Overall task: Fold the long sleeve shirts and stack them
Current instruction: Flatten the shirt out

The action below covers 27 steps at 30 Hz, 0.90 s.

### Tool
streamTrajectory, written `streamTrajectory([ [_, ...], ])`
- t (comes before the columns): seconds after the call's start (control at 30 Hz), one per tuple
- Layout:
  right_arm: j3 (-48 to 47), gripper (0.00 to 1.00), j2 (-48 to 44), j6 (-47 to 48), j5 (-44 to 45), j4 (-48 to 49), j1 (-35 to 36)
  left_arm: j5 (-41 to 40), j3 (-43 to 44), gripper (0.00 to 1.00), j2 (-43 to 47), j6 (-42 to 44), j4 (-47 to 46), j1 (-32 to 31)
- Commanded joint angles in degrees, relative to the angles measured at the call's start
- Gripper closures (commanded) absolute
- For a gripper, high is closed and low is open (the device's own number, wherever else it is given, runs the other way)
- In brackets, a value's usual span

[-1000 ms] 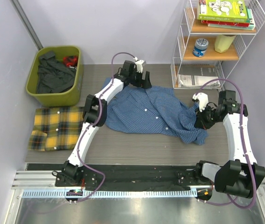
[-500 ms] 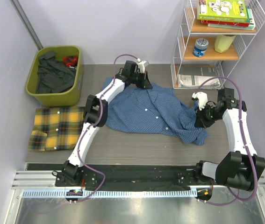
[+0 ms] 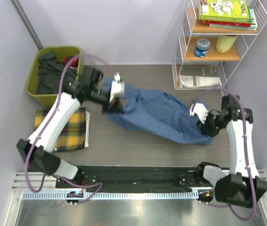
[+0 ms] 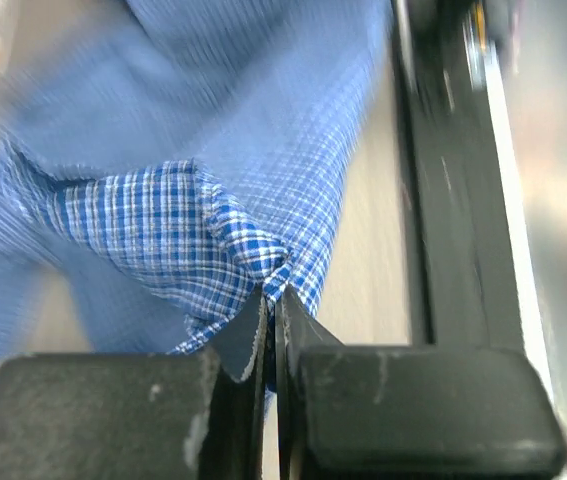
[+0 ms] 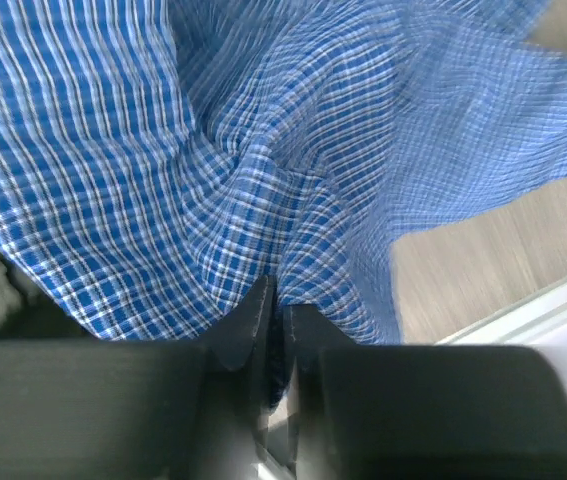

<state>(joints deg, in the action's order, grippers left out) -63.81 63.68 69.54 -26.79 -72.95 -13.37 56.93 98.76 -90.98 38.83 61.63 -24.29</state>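
Note:
The blue fine-check long sleeve shirt (image 3: pixel 157 115) is stretched in a bunched band across the table between both grippers. My left gripper (image 3: pixel 110 104) is shut on the shirt's left end, with a fold of blue cloth (image 4: pixel 213 235) pinched at the tips of the left gripper (image 4: pixel 274 290). My right gripper (image 3: pixel 209 128) holds the right end near the table's right side. In the right wrist view the right gripper (image 5: pixel 278 292) has its jaws nearly together with blue cloth (image 5: pixel 263 180) caught between them. The yellow plaid shirt (image 3: pixel 74 129) lies folded at the left, partly under my left arm.
A green bin (image 3: pixel 76 95) of dark clothes stands at the back left. A white wire shelf (image 3: pixel 182 52) with books, a can and papers stands at the back right. A black rail (image 3: pixel 138 175) runs along the near edge.
My left gripper has shut on the shirt's far edge and swung left and nearer, dragging the shirt into a stretched band. The right gripper has moved slightly nearer with its end.

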Motion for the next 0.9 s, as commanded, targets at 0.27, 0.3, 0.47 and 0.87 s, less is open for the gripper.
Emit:
streamTrajectory([
  [0.27, 0.47, 0.09, -4.58, 14.77, 7.92, -13.27, -0.08, -32.85, -41.64, 0.66, 22.69, 27.1, 21.0, 3.97],
  [0.3, -2.34, 0.08, -1.75, 12.66, 5.8, -13.36, -0.08, -31.19, -39.89, 0.61, 21.99, 25.44, 20.56, 4.43],
  [0.47, -18.61, 0.16, 16.89, -6.19, -6.33, -10.21, 0.01, -26.17, -33.29, 0.54, 16.28, 3.79, 7.39, 6.01],
  [0.87, -16.43, 0.14, 32.82, -34.37, 2.0, 15.72, -2.01, -20.8, -30.37, 0.46, 6.95, -14.75, -8.71, 5.31],
])
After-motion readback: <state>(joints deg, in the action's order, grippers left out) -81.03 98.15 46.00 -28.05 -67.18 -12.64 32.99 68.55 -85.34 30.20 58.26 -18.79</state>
